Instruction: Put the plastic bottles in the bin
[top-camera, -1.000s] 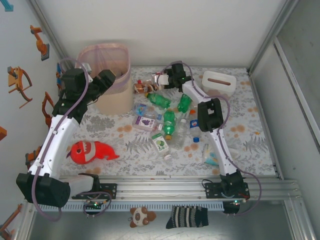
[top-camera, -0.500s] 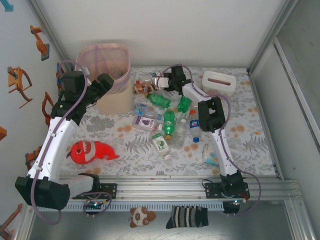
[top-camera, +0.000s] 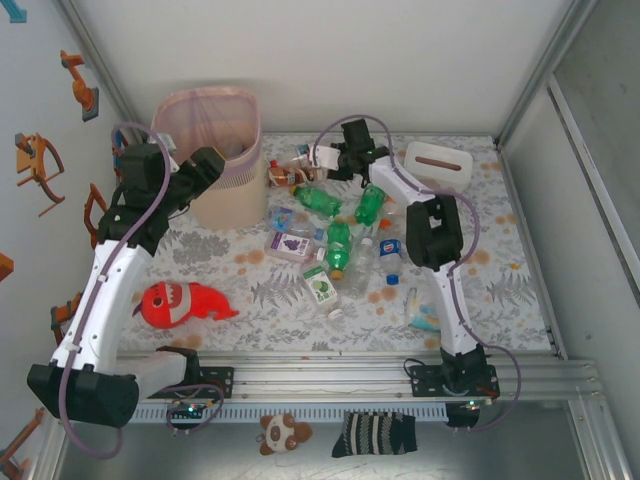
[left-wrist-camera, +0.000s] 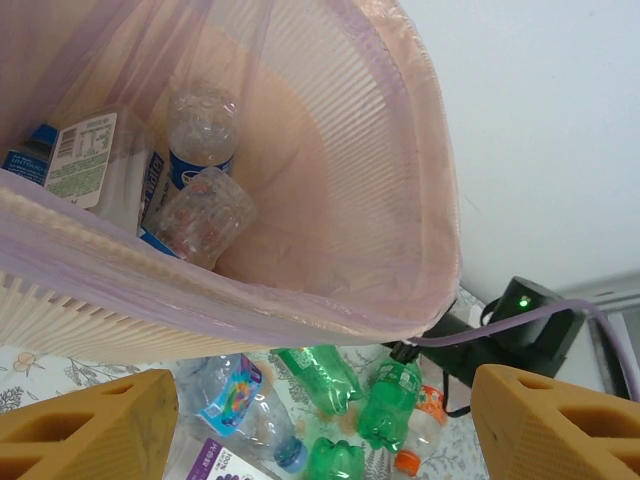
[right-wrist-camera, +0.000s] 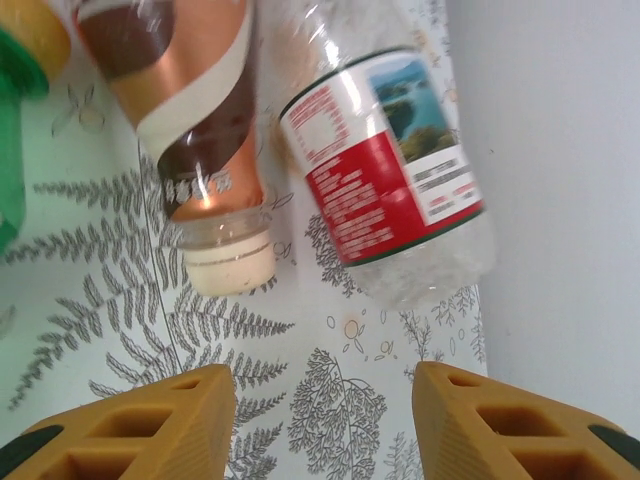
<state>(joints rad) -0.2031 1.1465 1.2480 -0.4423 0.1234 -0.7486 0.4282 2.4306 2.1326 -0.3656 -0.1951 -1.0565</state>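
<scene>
Pink-beige bin (top-camera: 228, 195) at 10 o'clock, bottles (left-wrist-camera: 200, 215) inside, more strewn on tabletop (top-camera: 500, 280) | left tool (left-wrist-camera: 325, 425) wide, empty, at its rim | right tool (right-wrist-camera: 320, 420) half open above red-label bottle (right-wrist-camera: 390, 170) at 12 o'clock | advice: lower, straddle label across body, avoid neighbouring brown bottle (right-wrist-camera: 200, 130), close gently.

Two slim robot arms, the left arm (top-camera: 105, 285) and right arm (top-camera: 449, 300), have white link shells with black joint housings and black bases. A mauve-grey cable (left-wrist-camera: 560, 306) loops along each. The left end effector (left-wrist-camera: 320, 390) and right end effector (right-wrist-camera: 322, 378) have blocky orange-yellow fingers (right-wrist-camera: 130, 425) with hollow triangular cut-outs in their sides.
</scene>
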